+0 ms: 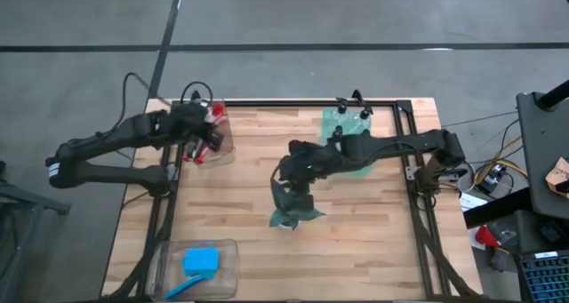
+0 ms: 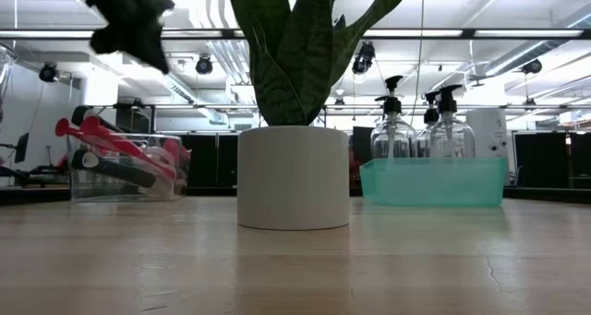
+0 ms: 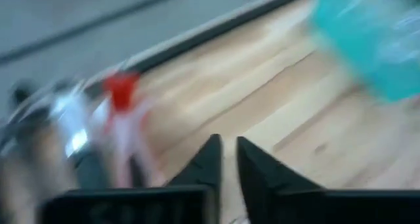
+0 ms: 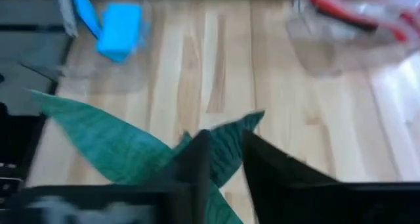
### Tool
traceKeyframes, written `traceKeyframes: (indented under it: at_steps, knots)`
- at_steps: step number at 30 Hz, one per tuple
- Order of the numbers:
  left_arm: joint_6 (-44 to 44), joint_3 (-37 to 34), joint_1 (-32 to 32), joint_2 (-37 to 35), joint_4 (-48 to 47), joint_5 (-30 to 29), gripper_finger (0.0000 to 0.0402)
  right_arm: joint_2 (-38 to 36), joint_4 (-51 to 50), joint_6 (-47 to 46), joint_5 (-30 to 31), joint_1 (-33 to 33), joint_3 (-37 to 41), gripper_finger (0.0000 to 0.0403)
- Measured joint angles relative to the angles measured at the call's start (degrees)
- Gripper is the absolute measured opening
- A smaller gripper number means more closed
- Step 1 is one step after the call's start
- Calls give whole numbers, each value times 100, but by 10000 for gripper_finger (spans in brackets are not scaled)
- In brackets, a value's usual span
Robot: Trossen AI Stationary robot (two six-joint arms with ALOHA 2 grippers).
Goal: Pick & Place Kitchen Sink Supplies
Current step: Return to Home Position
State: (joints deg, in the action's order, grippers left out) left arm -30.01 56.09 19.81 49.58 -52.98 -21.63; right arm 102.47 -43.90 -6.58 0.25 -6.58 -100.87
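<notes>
Smooth white cylindrical pot (image 2: 294, 178); red brushes (image 2: 109, 135), clear bin (image 2: 92, 189).

Left wrist view is basically all motion smear: there's a red smear (image 3: 121, 92) that can't be made out as anything, and the teal bin (image 3: 374, 46) runs off the picture's edge. In the low view the plant (image 2: 295, 47) has its leaves chopped by the top edge, and its pot (image 2: 294, 176) hides the table behind it. From above, the right arm (image 1: 400, 146) covers much of the teal bin, and the bottles (image 1: 363, 114) are too small to count.
</notes>
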Motion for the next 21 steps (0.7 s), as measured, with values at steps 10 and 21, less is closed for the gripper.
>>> traceKeyframes:
  at_steps: [10,21]
  knots:
    - [1276,-879,-1980,-460,3577,175,1,-665,778,477,130,47,462,8]
    - [2907,-2389,-4140,-749,6204,1,0,-2536,3072,714,80,-34,3065,8]
